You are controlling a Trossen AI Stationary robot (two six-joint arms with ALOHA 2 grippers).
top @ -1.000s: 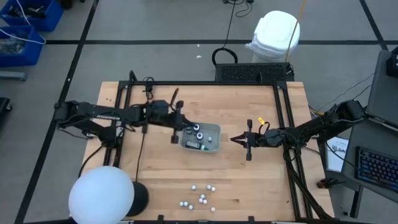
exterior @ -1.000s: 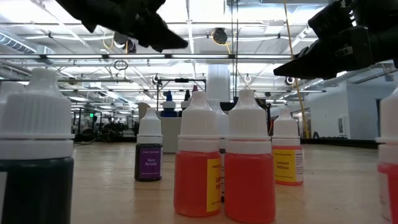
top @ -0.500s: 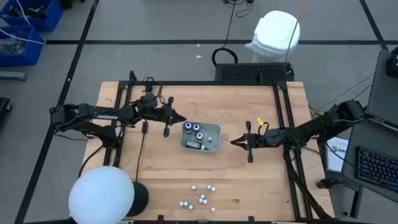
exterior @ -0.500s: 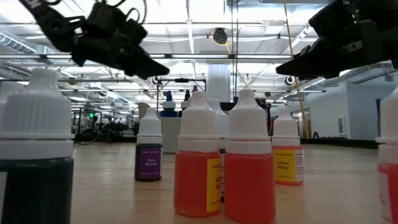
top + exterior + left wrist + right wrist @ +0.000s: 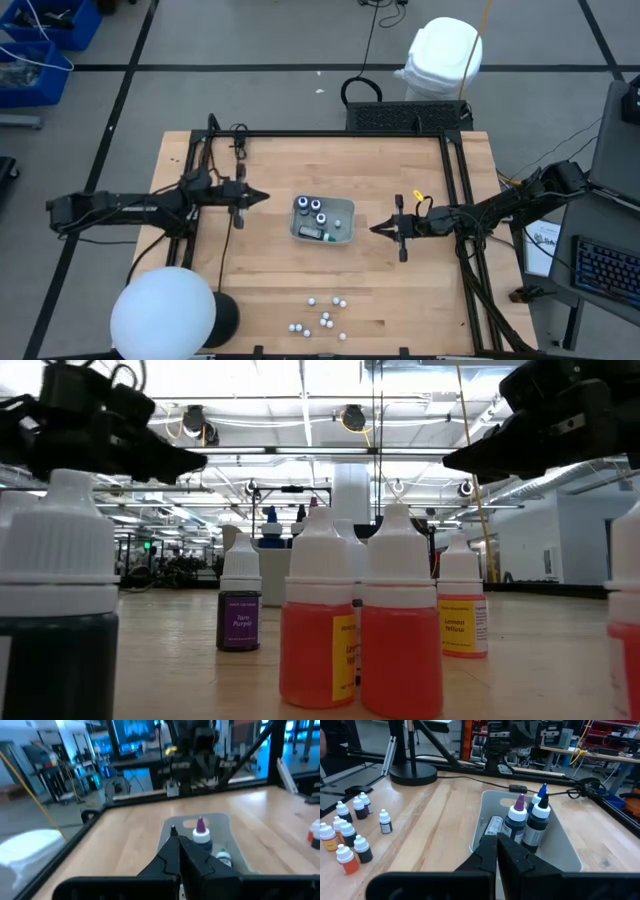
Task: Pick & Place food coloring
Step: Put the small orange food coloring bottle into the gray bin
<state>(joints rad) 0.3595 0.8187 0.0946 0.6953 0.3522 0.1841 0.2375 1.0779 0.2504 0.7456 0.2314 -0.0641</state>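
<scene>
The food coloring bottles stand clustered at the lower centre of the worktop. Further bottles sit inside the grey tray at the frame's centre. The left claw is positioned left of the tray, fully closed and holding nothing. The right claw is positioned just right of the tray, fully closed and holding nothing.

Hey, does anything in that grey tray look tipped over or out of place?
Yes, one thing. In the grey tray, most of the tall bottles stand upright, but one lies on its side on the tray floor beside them. The small bottles grouped at the table's near edge stand upright; nothing looks spilled.
</scene>
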